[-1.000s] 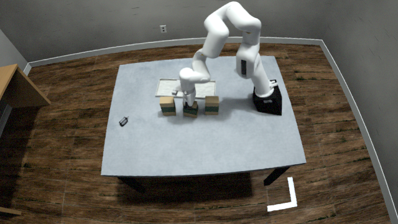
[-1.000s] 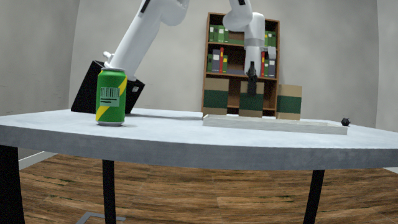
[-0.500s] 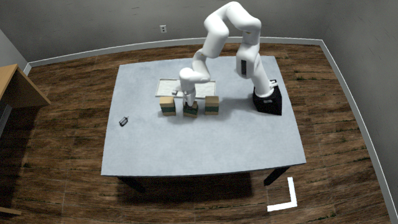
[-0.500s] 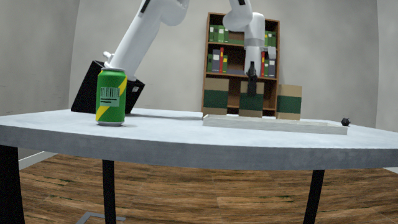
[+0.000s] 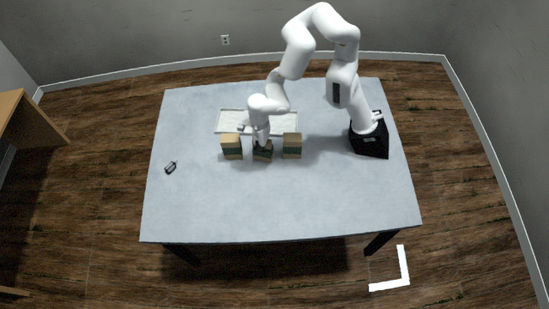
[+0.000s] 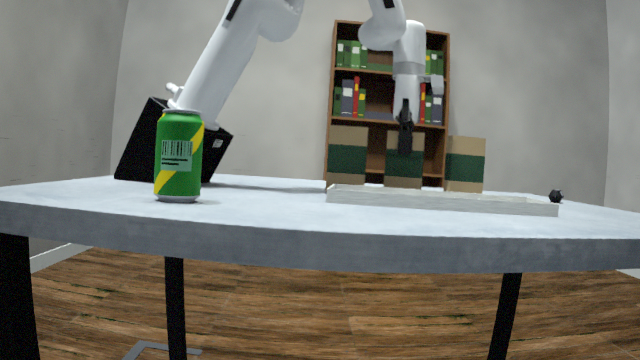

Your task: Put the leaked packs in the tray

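Three tan coffee packs with green bands stand in a row on the table in front of the tray [image 5: 227,122] [image 6: 440,200]. The left pack [image 5: 231,146] shows in the exterior view [image 6: 465,163] at the right; the right pack [image 5: 292,145] shows there [image 6: 347,155] at the left. The middle pack [image 5: 263,154] [image 6: 397,170] stands between them. My gripper [image 5: 260,145] [image 6: 405,145] comes down from above and is shut on the middle pack's two big flat sides. The pack stands on the table.
A green and yellow can [image 6: 178,156] stands near the table edge in the exterior view. A small black object [image 5: 170,167] [image 6: 555,195] lies at the table's left. The robot's black base [image 5: 370,139] stands at the right. A bookshelf [image 6: 387,75] is behind.
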### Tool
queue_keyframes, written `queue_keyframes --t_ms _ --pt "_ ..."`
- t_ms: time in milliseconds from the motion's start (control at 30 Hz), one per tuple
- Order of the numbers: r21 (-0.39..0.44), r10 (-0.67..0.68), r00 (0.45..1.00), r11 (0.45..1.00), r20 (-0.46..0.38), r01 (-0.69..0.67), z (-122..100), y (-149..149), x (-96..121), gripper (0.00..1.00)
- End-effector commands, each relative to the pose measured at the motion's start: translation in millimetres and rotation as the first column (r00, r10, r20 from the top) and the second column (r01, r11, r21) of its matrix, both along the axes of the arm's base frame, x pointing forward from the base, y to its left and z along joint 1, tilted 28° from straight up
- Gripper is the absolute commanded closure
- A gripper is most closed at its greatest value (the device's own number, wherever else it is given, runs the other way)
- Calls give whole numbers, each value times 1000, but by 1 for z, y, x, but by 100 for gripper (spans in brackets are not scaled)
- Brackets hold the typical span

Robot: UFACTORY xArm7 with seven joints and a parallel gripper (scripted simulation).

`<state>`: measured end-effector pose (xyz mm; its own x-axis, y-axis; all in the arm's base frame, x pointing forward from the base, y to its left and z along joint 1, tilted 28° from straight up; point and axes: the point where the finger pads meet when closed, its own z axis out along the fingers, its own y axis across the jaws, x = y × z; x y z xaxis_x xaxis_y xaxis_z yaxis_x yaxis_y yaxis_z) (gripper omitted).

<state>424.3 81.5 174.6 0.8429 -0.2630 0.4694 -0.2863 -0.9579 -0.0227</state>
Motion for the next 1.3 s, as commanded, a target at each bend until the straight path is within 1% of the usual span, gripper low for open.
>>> queue_keyframes --t_ms 0,433,567,900,1267 --pt "0 1 1000 1000 2 -1 1 0 0 77" --pt "0 1 1000 1000 2 -1 4 1 -1 77" --pt "0 1 1000 1000 2 -1 13 2 -6 77" --pt "0 1 1000 1000 2 -1 42 6 -21 77" --pt "0 1 1000 1000 2 -1 49 7 -25 77"
